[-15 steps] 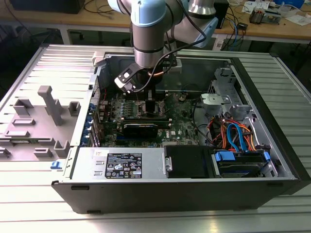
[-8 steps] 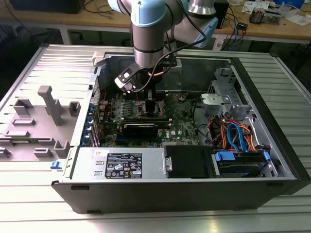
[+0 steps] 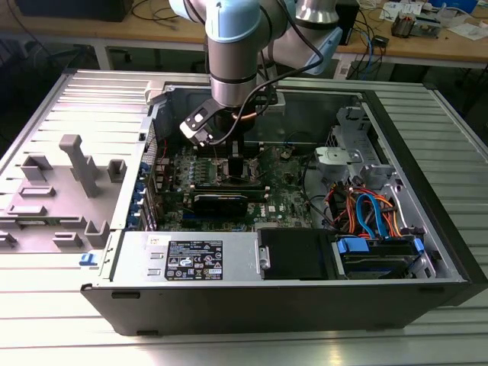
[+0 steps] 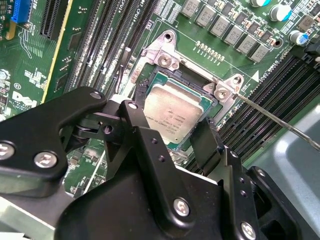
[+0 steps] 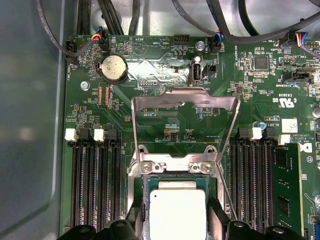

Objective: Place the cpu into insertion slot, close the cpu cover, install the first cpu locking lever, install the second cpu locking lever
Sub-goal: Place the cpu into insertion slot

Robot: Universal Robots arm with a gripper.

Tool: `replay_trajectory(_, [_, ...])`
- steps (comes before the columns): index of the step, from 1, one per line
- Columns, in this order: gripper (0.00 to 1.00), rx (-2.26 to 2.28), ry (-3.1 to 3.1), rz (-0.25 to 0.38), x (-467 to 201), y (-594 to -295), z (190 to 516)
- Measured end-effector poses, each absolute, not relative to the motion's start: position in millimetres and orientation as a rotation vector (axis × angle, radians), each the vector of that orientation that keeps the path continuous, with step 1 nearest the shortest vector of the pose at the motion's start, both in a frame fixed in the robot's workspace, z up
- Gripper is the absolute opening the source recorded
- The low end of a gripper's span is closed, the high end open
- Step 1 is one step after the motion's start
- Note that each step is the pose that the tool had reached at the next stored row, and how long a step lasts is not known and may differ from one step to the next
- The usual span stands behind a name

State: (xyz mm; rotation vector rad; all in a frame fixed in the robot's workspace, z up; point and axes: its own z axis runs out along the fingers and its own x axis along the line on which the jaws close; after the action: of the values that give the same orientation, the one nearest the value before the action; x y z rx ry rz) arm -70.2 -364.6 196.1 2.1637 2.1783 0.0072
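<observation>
One ribbed metal table — computer case, cpu cover raised.

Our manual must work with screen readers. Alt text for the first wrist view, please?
A small square cpu with a silver-grey metal top sits in the silvery-rimmed insertion slot on a green motherboard, straddled by the open black end effector; the thin silvery frame-shaped cpu cover is raised open.
</observation>
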Motion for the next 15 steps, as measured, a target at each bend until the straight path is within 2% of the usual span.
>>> replay_trajectory(9, [0.62,2.163,2.178,0.007,-70.1,-364.6,196.2])
replay_trajectory(10, [0.63,2.164,2.178,0.007,-70.1,-364.6,196.1])
replay_trajectory(11, [0.68,2.164,2.178,0.007,-70.1,-364.6,196.1])
replay_trajectory(15, [0.68,2.165,2.177,0.007,-70.7,-363.5,196.1])
